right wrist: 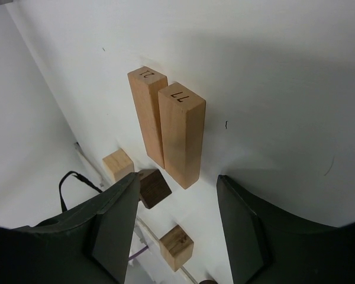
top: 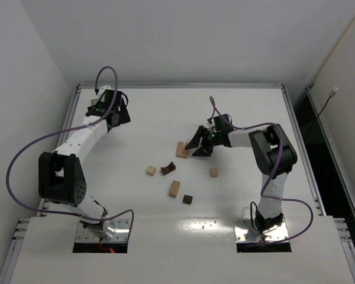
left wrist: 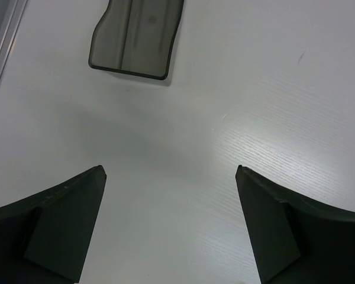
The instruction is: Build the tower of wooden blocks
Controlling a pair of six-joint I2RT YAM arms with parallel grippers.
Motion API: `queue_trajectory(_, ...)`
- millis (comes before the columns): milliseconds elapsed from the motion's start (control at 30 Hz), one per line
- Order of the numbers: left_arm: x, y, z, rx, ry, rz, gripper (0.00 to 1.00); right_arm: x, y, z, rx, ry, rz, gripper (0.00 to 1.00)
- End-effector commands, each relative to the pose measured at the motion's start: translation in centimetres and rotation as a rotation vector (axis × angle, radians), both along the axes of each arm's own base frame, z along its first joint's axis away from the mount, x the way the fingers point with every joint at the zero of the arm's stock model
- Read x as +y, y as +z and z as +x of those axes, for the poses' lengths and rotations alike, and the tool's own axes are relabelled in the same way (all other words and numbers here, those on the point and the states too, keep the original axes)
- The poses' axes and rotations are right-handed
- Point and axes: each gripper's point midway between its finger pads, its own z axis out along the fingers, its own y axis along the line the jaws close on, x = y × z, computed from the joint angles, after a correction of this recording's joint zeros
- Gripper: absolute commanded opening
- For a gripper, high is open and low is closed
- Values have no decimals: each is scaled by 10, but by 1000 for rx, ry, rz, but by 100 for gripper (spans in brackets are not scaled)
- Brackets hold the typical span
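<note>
Tan wood: pair of bars (right wrist: 180,136) lies flat mid-table (top: 242,106), long sides touching, long axes level, numbered ends facing the back. Right gripper (top: 199,147) sits just beside them, jaws parted, gripping nothing. Tan cube (top: 151,170), dark arch (top: 168,170), second tan cube (top: 214,172), flat tan bar (top: 174,189) and dark cube (top: 187,199) lie scattered nearer the bases. Left gripper (left wrist: 170,170) hangs wide open, holding nothing, near the grey bin (left wrist: 136,38).
</note>
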Motion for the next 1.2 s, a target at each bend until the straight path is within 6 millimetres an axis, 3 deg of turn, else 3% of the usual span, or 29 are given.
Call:
queue_trajectory(0,4,18,10,-58,14,-12,90,-28,-46,-5,58,-54,-180,53)
queue_trajectory(133,8,18,10,-58,24,-11,90,-25,-42,-5,74,-49,-162,53)
queue_trajectory(267,8,18,10,-58,24,-11,90,-21,-21,8,19,-45,-148,50)
queue_trajectory(600,6,14,11,-48,17,-17,90,-14,2,32,-77,-14,-163,49)
queue_trajectory(700,6,14,11,-48,17,-17,90,-10,4,42,-96,-6,-158,49)
queue_trajectory(967,6,14,11,-48,17,-17,90,-4,0,45,-99,16,-151,49)
queue_trajectory(1167,6,17,12,-57,17,-18,90,14,-1,37,-101,52,-135,49)
